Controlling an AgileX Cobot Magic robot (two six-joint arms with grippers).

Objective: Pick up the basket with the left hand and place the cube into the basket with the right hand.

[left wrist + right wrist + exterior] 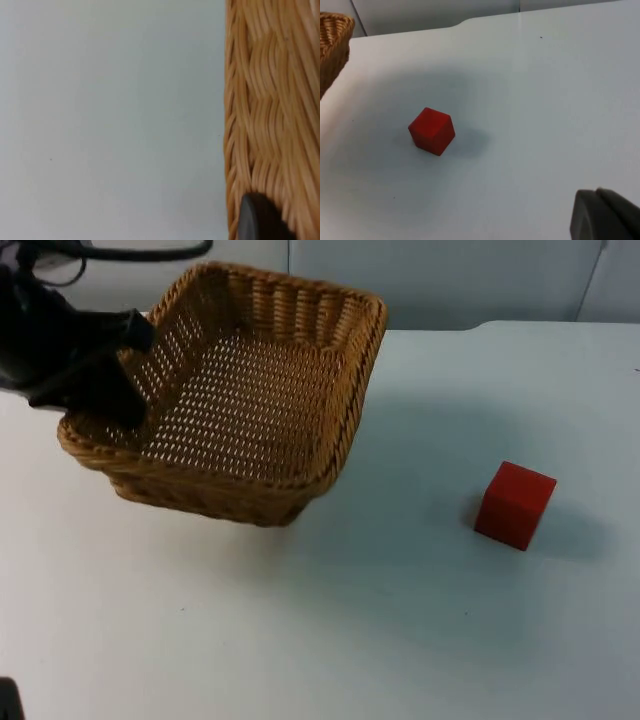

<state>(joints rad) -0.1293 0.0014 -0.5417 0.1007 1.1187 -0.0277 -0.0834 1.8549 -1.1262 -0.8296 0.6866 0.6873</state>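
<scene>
Basket point(240, 400) at table point(350, 640) left, tilted – cube point(514, 504) well apart, to its right.

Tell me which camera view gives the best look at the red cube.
The right wrist view: the red cube sits unobstructed on the white table, three faces visible. The top view also shows it, off to the side, away from the basket. The left wrist view gives basket weave and table.

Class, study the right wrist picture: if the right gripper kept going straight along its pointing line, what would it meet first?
Probably bare table: the cube lies off to the side of that line, though depth is unclear.
</scene>
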